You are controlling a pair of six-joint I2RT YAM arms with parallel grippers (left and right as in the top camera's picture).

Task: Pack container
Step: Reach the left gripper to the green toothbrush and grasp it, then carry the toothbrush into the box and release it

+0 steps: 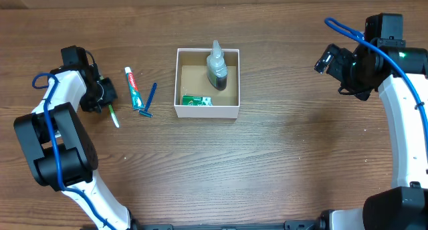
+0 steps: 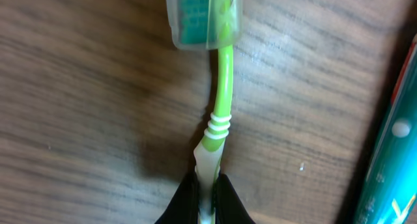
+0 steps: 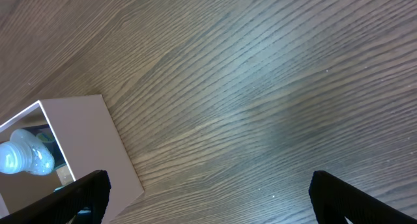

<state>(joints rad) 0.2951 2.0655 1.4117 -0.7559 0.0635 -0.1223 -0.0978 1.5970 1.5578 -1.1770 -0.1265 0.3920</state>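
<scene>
Dark wood grain covers the desk [image 1: 281,156] from edge to edge, and we see the container [image 1: 179,83] sitting at its middle, open-topped and white-walled. It already holds an upright bottle [image 1: 216,68] at its far side and a green packet [image 1: 196,100] in its near left corner. Left of the box lie a toothpaste tube [image 1: 134,87] and a blue razor [image 1: 148,99], and further left the green toothbrush [image 2: 221,87], with a clear cap over its head. The left claw [image 2: 207,191] is clamped near the middle of its length, and we cannot tell whether the brush has left the wood. The right claw [image 3: 208,191] hangs over bare desk right of the box, its fingers spread wide and holding nothing. We judge the grip to be the weak point. With the brush pinched near its middle, a free end could swing or slide out between the pads during the carry. The tube and razor lie between the brush and the box, so a low path could sweep them aside. A drooping head could catch the white wall, or knock the bottle over on the way in.
</scene>
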